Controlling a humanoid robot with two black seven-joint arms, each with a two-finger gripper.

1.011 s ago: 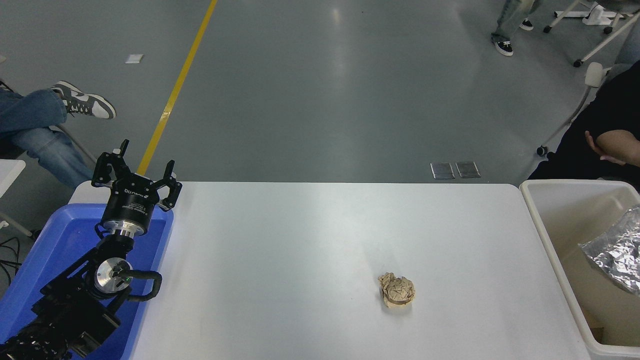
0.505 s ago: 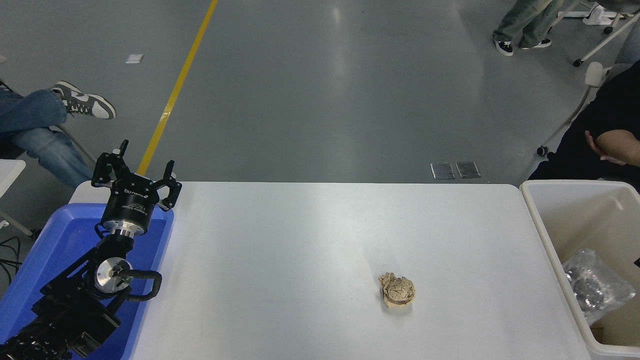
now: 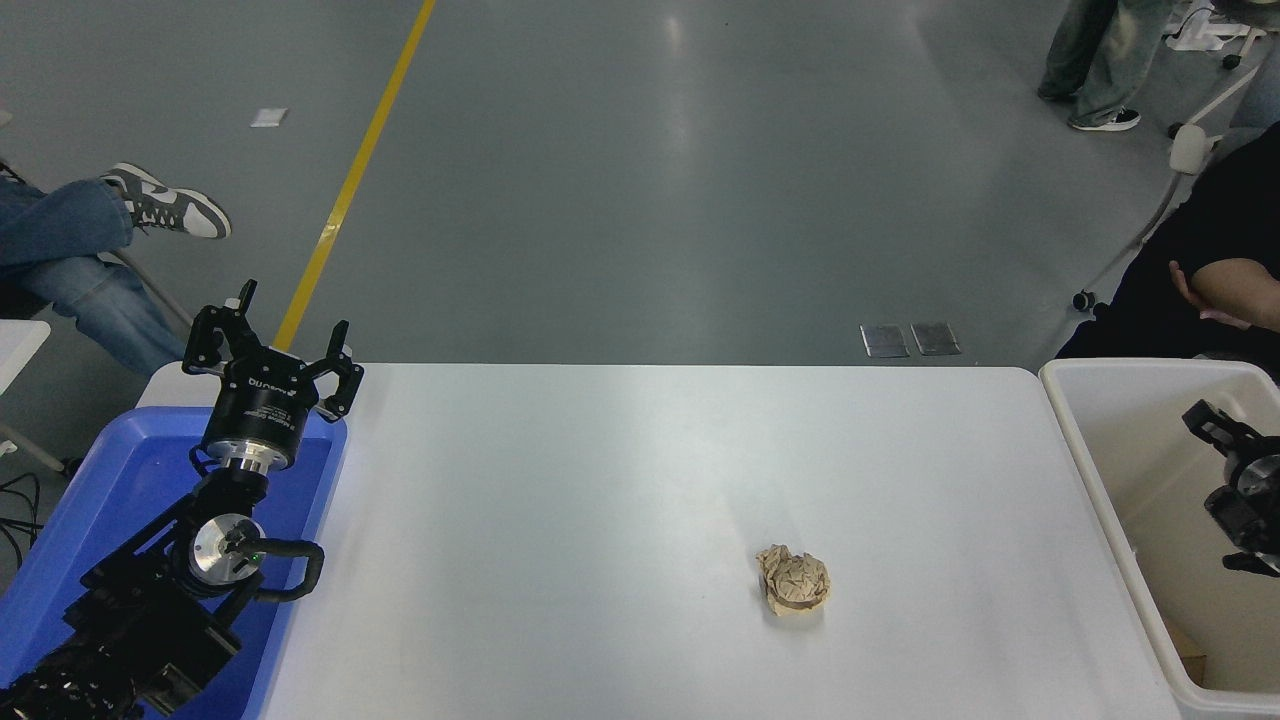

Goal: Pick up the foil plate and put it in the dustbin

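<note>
Presently the foil plate cannot be seen anywhere, so neither its position nor the direction of its long axis can be told. The dustbin (image 3: 1085,440) stands against the right end of the white table (image 3: 640,480), its rim level with the tabletop and its beige interior open to the camera.

Right gripper (image 3: 1208,421): enters from the right edge and sits over the dustbin's interior, pointing toward the upper left. Only part of it shows, and whether its fingers are spread or closed cannot be told; nothing visible is between them.

Left gripper (image 3: 268,345): parked at the lower left, the arm lying over a blue tray (image 3: 120,470), the wrist pointing away from the camera. Its fingers stand apart and hold nothing.

A crumpled brown paper ball (image 3: 794,580) lies on the table right of centre, well apart from both grippers and from the dustbin. A person (image 3: 1215,270) in black sits beyond the dustbin.
</note>
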